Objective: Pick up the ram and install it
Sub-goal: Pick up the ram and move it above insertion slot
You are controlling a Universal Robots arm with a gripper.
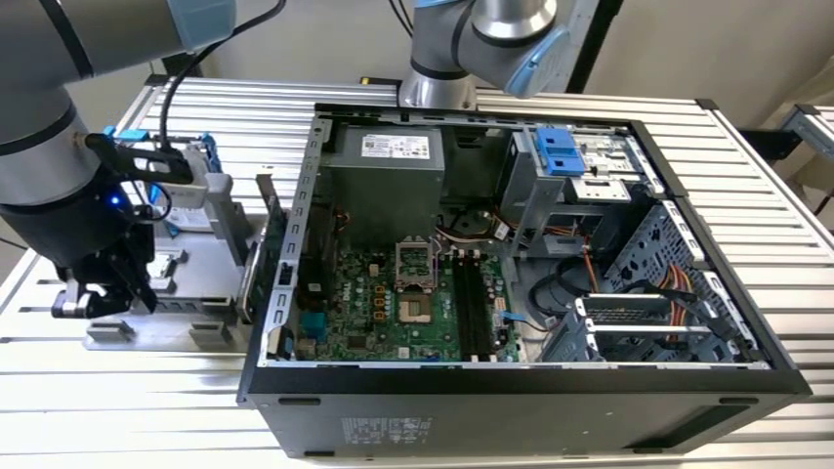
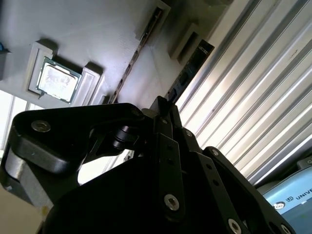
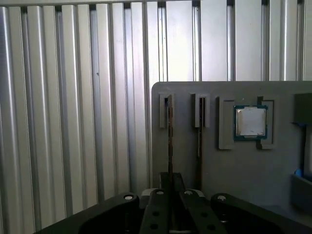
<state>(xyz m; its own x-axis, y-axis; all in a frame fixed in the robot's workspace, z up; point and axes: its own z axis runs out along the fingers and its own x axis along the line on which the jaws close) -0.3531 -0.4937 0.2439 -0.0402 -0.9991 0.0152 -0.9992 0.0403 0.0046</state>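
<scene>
The ram is a thin dark stick held on edge above a slot of the grey holder. It also appears in the second wrist view. My gripper sits at one end of it, fingers pressed together on the stick, which has been lifted out of its slot. In the exterior view the gripper hangs low over the holder at the exterior view's left. A second stick stands in the neighbouring slot. The black memory slots lie on the motherboard in the open computer case.
A square silver CPU lies in a recess of the holder beside the sticks. Upright parts stand on the holder between the gripper and the case wall. A second robot arm base stands behind the case. The table is ribbed metal.
</scene>
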